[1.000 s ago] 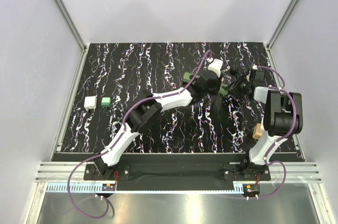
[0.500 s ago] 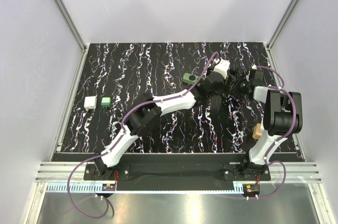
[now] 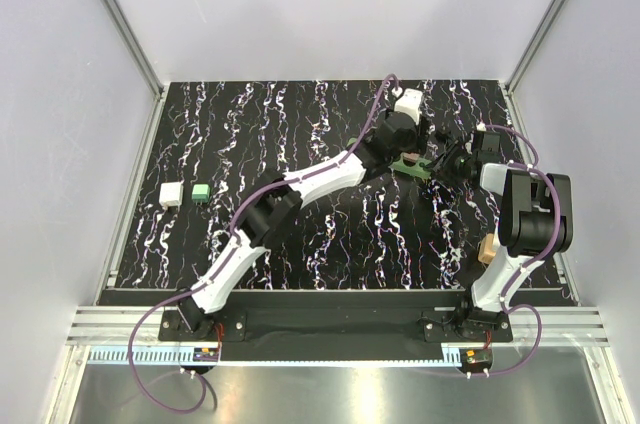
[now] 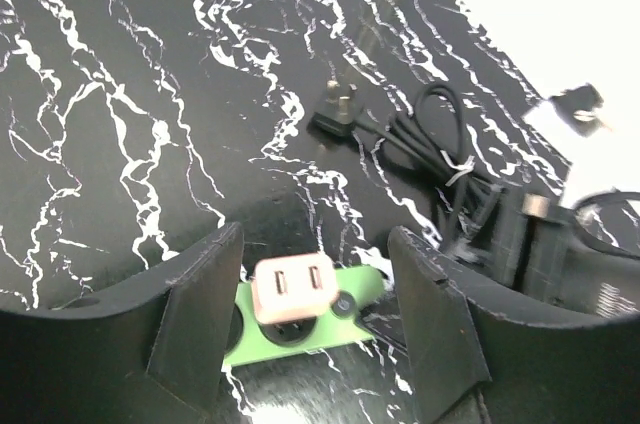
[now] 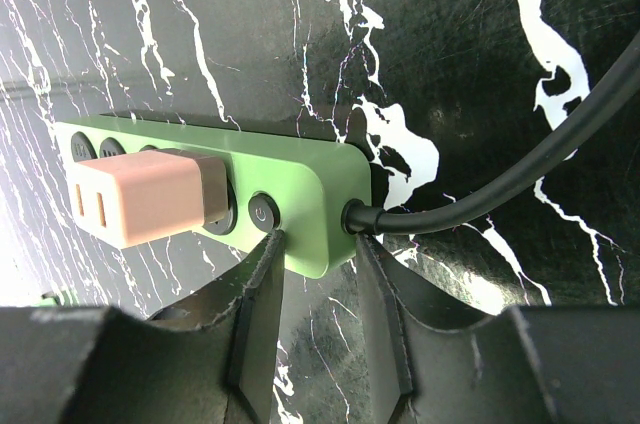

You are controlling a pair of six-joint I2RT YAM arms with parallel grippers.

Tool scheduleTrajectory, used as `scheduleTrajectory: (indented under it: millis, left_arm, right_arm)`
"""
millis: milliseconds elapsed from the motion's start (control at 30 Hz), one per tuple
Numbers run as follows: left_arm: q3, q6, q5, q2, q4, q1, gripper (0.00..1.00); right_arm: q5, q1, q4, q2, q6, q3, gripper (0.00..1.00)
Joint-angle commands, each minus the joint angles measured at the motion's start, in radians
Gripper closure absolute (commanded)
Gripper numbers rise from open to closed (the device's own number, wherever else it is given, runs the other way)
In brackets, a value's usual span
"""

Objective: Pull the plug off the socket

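My left gripper (image 4: 315, 236) stands wide, its fingers still short of the plug (image 4: 293, 287), touching neither face. The plug is seated in the socket (image 4: 352, 296) and sticks up toward my left palm; my right gripper (image 5: 315, 244) is clamped on the socket's end, where the black cord (image 5: 500, 169) leaves it. The strip's long axis runs across my left fingers' gap toward the right gripper, so the left is nearer the plug. I judge the pull goes back along the plug's own axis, once I close.
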Motion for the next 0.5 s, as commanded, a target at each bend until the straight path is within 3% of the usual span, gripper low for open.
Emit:
scheduleTrajectory:
  millis: [0, 267, 467]
  left_arm:
    - [0.054, -0.046, 0.060, 0.048, -0.011, 0.004, 0.34]
    - [0.061, -0.121, 0.069, 0.083, -0.039, 0.004, 0.29]
    - [0.072, -0.141, 0.060, 0.106, -0.042, 0.004, 0.32]
  right_arm:
    - [-0.006, 0.009, -0.036, 0.022, -0.028, 0.021, 0.59]
    - [-0.015, 0.009, -0.033, 0.019, -0.028, 0.021, 0.59]
    - [-0.023, 0.009, -0.033, 0.023, -0.027, 0.024, 0.59]
